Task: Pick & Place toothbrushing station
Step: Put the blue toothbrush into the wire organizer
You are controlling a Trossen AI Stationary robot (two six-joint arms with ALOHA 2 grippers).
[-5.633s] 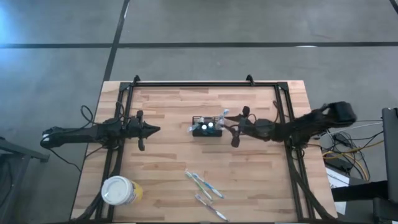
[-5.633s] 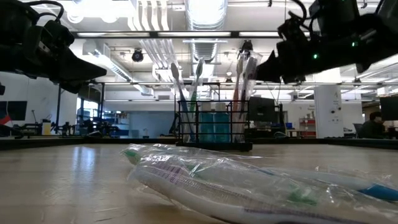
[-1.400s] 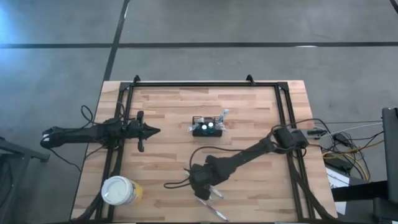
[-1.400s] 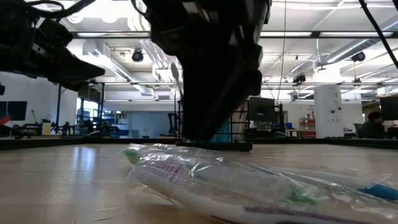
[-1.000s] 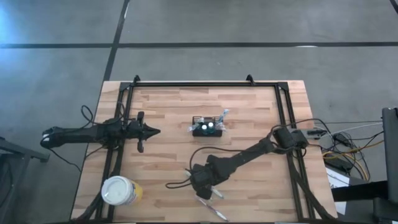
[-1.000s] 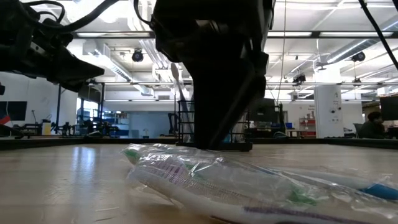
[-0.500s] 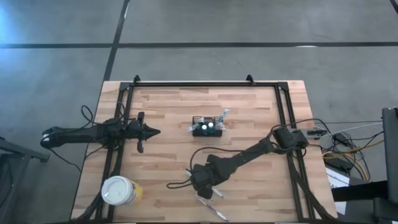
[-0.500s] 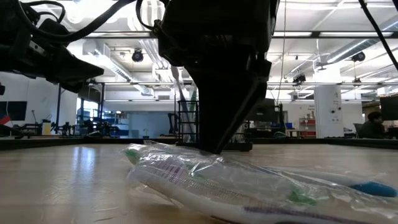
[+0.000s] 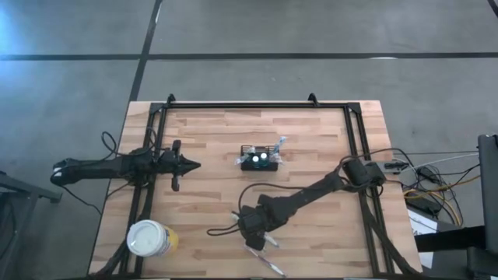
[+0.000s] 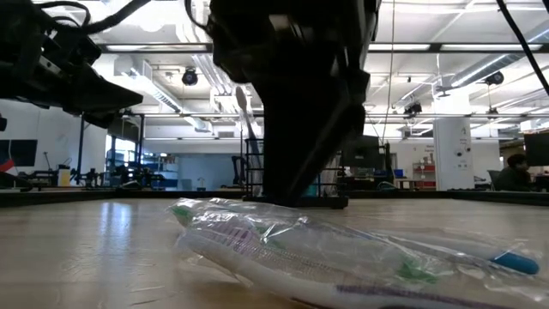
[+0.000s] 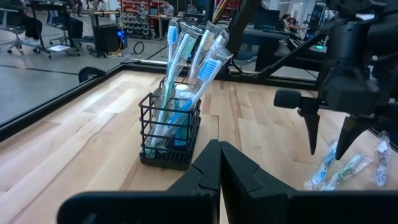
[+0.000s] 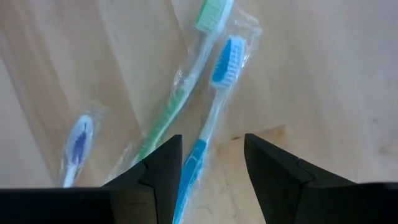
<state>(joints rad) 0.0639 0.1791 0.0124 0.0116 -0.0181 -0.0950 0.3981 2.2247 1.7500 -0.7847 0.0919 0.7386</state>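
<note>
right claw [image 12: 208, 163] open over wrapped toothbrushes [image 12: 205, 93] | toothbrushing station [image 9: 259, 159] mid-table

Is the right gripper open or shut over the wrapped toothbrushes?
Open. The right gripper has its fingers apart, the blue toothbrush showing between them on the table.

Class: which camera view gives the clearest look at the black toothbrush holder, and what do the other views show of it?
The left wrist view: the black toothbrush holder stands unobstructed, slats and brushes plain. The high view shows it small, from above. In the low view, an arm mostly hides it. The right wrist view misses it.
</note>
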